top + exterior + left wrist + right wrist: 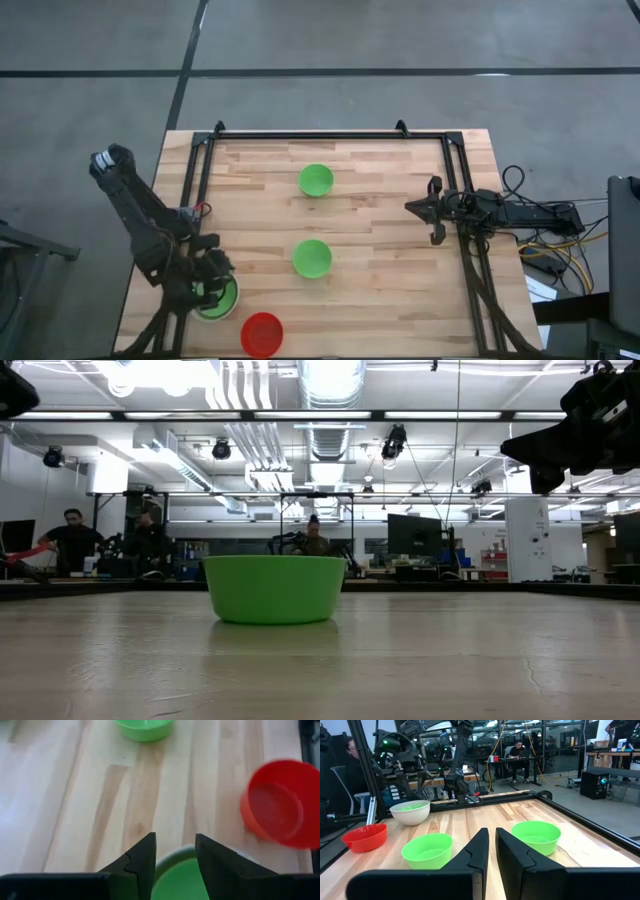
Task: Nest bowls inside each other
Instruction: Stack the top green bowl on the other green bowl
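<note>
A pale grey-white bowl [215,314] stands on its base at the table's near left, with a green bowl [222,296] nested in it; both show in the right wrist view [410,813]. My left gripper [208,283] hovers open just above them, and its fingers [147,860] stand over the white rim [175,852] without touching. A red bowl [262,333] sits at the near edge. Two more green bowls rest on the table, one mid-table [312,257] and one farther back [316,180]. My right gripper [437,210] waits shut at the right edge.
A black frame rail [330,134] runs round the table's far edge and both sides. Cables [545,250] lie off the right side. People sit at desks in the room beyond [520,750]. Bare wood lies between the mid-table bowl and my right gripper.
</note>
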